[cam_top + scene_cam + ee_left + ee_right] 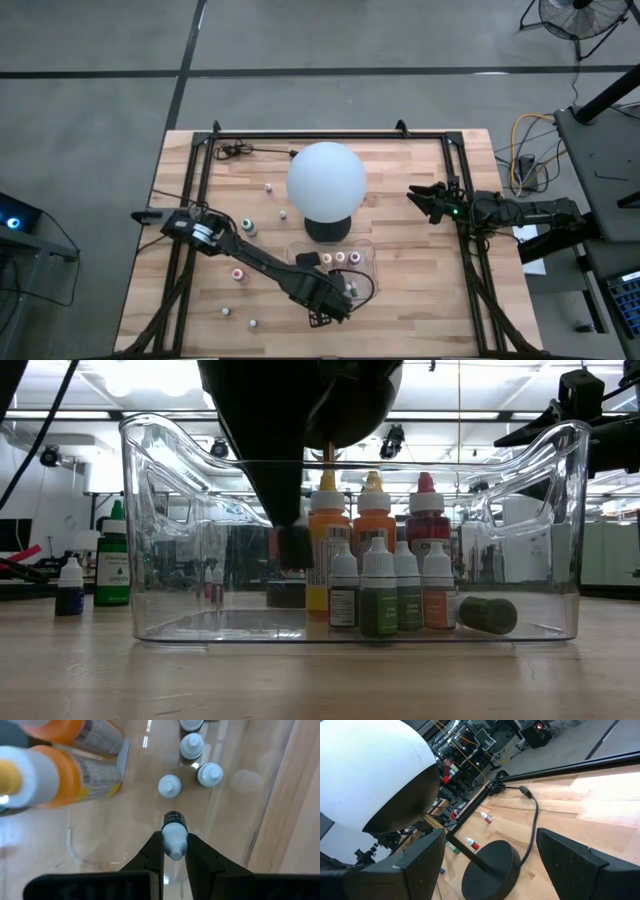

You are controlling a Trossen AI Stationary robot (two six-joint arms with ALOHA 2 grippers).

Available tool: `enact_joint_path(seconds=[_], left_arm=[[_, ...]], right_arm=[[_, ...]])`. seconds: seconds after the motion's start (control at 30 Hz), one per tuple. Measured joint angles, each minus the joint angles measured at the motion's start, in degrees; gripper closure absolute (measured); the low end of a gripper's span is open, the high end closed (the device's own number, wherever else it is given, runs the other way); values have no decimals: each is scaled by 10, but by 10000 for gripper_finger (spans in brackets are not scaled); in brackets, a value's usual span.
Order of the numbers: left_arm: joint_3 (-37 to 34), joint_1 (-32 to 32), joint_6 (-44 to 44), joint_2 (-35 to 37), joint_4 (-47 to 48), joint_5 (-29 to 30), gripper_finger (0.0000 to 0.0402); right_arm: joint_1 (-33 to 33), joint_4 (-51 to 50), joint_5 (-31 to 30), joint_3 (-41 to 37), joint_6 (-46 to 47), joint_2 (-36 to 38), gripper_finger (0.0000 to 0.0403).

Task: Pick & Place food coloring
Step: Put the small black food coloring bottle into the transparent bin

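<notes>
Left tool (174,851) pinching small ribbed-cap bottle (174,834) over clear glossy tray (560,510), right tool (418,198) spread

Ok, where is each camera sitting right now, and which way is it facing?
High: overhead, straight down on the table, both arms.
Low: table height, level through the clear tray; left arm descends into it.
Left wrist: down into the tray; left gripper shut on a small bottle.
Right wrist: across the table at the white globe; right gripper open.
Low and left wrist share the orange bottles.

Two dark, slim, jointed arms; the left gripper (174,851) has black, tapering fingers.
</notes>
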State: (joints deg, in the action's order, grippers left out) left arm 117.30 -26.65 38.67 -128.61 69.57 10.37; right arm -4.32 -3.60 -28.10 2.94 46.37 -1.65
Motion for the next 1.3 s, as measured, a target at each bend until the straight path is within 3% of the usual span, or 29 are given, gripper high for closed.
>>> enact_joint_path(seconds=[0.93, 1.3], left_arm=[[-23, 12, -36, -17, -21, -38, 371], [-23, 13, -41, -17, -21, -43, 329]], right_arm=[[0, 0, 0, 0, 0, 0, 101], [0, 0, 0, 0, 0, 0, 101]])
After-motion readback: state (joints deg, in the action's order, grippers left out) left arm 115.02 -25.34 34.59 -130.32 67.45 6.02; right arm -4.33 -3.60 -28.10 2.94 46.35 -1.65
